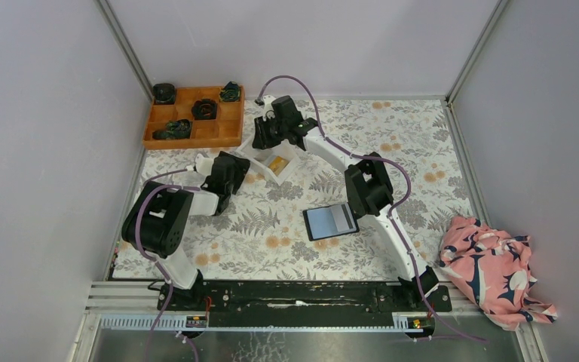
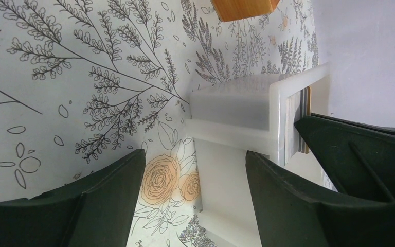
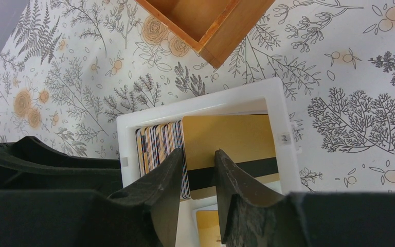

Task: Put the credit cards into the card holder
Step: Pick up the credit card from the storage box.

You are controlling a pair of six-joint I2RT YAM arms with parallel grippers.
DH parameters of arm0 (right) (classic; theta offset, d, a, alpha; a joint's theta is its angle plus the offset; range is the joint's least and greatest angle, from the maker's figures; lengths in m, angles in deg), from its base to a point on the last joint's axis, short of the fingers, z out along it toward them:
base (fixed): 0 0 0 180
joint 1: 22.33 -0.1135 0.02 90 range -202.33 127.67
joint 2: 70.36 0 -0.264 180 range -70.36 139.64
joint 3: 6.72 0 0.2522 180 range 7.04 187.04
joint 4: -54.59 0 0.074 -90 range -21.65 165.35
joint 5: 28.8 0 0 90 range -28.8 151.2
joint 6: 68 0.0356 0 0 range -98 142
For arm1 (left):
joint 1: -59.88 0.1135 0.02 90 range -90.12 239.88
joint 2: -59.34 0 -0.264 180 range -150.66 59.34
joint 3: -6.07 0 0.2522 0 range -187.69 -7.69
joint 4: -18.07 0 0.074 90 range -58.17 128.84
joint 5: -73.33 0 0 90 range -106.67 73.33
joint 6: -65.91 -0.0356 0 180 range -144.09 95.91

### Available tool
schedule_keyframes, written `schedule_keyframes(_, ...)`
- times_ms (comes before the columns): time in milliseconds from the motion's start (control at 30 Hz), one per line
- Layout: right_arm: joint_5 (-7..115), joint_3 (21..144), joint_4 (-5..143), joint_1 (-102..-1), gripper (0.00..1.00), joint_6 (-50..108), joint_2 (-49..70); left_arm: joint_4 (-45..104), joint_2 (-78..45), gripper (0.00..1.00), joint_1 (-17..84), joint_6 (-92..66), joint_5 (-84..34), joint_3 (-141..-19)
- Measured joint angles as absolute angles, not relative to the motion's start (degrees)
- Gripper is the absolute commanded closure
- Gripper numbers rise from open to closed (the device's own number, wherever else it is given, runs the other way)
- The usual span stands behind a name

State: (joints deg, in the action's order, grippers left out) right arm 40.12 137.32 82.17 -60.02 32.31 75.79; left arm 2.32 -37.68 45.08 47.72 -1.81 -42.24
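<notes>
**Cards waiting in the tray, holder lying open**

The job is looking barely begun, as far as the views show. The cards [image 3: 159, 141] are standing on edge in a pack inside the white tray [image 3: 280, 103], with one yellow card [image 3: 231, 136] leaning off the front of the pack.

The right hand [image 3: 198, 157] is hanging over that tray. Its fingers are narrowed to a small gap with the yellow card showing between them, and I cannot see them pinching anything. The left hand [image 2: 195, 154] is sitting low at the tray's end, fingers spread wide and holding nothing, with a tray wall lying between them.

The holder [image 1: 330, 221] is lying open on the counter [image 1: 271, 249], pale face up, well apart from the tray. Whether a card is already sitting in it is too small to tell.

What is remaining, by my reckoning, is gripping a card, lifting it clear, carrying it across and sliding it into the holder, then repeating for the pack.
</notes>
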Motion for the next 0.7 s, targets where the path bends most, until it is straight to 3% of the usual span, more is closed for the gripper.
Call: schedule_keyframes(700,40.47,135.29,81.41,-59.95,0.72,32.98,74.1,2.34,-37.81,0.2,45.23,47.37,-2.36,-42.43)
